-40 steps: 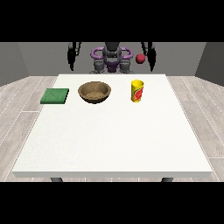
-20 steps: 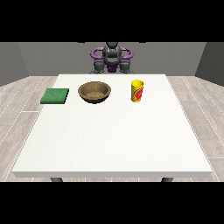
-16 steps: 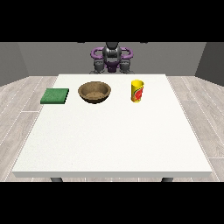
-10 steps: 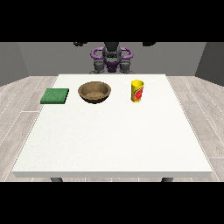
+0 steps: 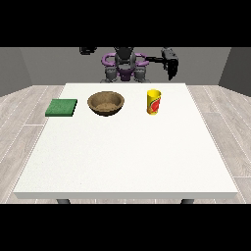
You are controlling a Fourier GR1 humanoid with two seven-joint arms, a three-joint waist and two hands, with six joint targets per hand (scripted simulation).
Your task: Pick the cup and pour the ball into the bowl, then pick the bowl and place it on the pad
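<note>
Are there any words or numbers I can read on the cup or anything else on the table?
No readable text anywhere.
The yellow cup has a red mark on its side, but it is too small to tell whether it holds any letters.
The brown bowl, the green pad and the white table show no words, numbers or signs.

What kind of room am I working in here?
Probably a bare test or lab room, not a kitchen: plain grey walls, a pale plank floor, and one large white table holding just a green pad, a wooden bowl and a yellow cup.
</note>
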